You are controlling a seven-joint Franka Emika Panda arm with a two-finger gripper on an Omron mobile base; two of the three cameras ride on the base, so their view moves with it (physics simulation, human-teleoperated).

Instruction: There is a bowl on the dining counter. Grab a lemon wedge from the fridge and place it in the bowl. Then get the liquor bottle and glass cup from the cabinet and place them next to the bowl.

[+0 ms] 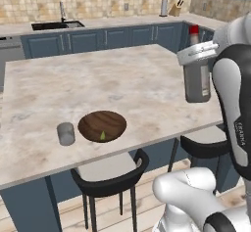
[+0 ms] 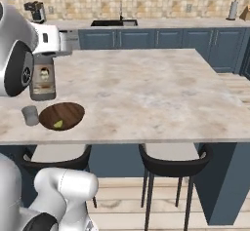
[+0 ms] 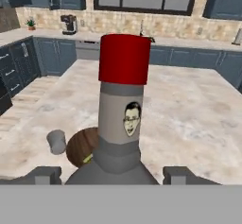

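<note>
Liquor bottle (image 3: 120, 119), one only, is held upright in the claw (image 3: 113, 175), whose two dark tips stand wide on either side of its rounded shoulders; its red cap points up and a pale face label shows on the neck. In the left base view the bottle (image 1: 197, 77) hangs above the right part of the desk (image 1: 122, 74), well apart from the bowl. One dark wooden bowl (image 1: 102, 126) sits near the desk's near edge, with one lemon wedge (image 1: 103, 136) lying inside it. One glass cup (image 1: 65, 133) stands just beside the bowl on its left. Two dark stools (image 1: 110, 177) are tucked under the near edge.
</note>
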